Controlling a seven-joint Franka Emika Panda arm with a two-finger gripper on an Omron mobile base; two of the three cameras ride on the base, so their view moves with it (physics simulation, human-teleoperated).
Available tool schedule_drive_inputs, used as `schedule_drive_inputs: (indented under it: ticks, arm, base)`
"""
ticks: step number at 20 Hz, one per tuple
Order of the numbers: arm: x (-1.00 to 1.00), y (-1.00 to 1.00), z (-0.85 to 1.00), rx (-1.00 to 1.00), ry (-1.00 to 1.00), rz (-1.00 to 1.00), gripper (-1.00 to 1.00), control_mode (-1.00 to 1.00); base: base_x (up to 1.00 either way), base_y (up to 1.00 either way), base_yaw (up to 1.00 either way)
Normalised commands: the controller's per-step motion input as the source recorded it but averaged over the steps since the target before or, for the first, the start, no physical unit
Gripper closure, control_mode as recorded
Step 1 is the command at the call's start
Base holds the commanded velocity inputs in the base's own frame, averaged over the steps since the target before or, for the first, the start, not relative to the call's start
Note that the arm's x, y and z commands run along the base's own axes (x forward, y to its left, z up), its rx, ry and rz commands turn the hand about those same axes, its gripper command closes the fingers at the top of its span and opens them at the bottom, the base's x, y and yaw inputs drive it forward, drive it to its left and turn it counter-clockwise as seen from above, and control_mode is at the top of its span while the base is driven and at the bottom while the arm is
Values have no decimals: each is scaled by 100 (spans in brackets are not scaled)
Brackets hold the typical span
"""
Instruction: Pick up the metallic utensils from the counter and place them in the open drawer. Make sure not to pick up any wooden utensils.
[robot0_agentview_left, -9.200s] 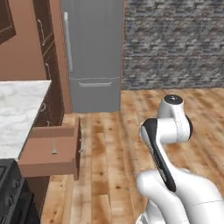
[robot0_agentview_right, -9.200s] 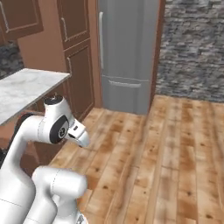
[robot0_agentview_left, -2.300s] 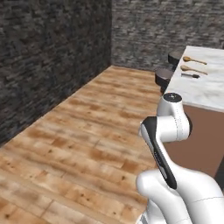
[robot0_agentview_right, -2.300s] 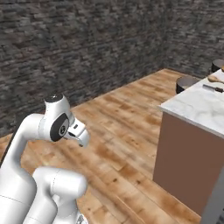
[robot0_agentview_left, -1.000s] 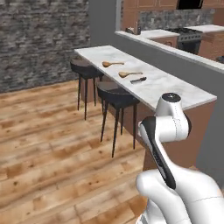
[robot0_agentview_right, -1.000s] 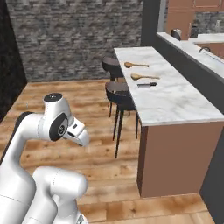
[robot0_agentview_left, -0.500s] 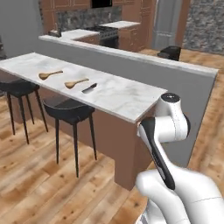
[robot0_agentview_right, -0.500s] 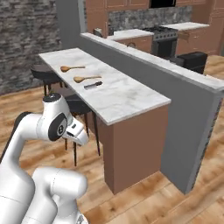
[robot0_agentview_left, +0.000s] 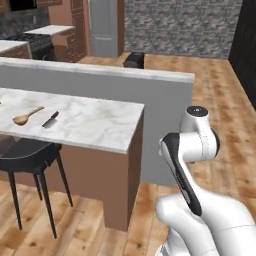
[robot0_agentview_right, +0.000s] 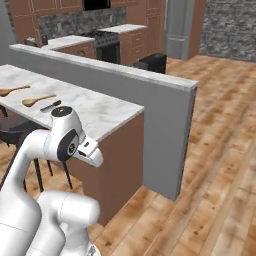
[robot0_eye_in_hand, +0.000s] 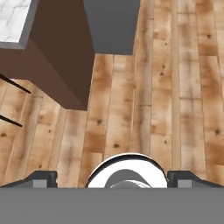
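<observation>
Claw (robot0_eye_in_hand: 112, 177) spread wide and empty over bare floor — arm tucked for travel; knife (robot0_agentview_left: 50, 119) and wooden spoon (robot0_agentview_left: 27, 116) lie on the counter (robot0_agentview_left: 100, 125).

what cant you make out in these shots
- fork: none to be seen on the counter in either base view.
- second wooden spoon: cut off by the right base view's left edge.
- tool: its tips barely rise above the hand view's bottom.
- black stool: partly under the counter in the left base view.

Even, bright rendered light, soft shadows, no glare, coarse slightly blurry low-resolution textures.
</observation>
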Motion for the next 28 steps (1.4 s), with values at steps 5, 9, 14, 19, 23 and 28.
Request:
schedule_drive_inputs:
  ticks: [5,9,14,19,23,28]
  arm:
    - [0,0,0,0,0,0,-100,100]
    - [0,0,0,0,0,0,-100,100]
    - [0,0,0,0,0,0,-100,100]
    - [0,0,0,0,0,0,-100,100]
    - [0,0,0,0,0,0,-100,100]
    - [0,0,0,0,0,0,-100,100]
  base:
    - [42,98,-38]
    - [43,100,-34]
    - [39,92,-31]
    - [26,32,-17]
    - [48,49,-3]
    - [54,45,8]
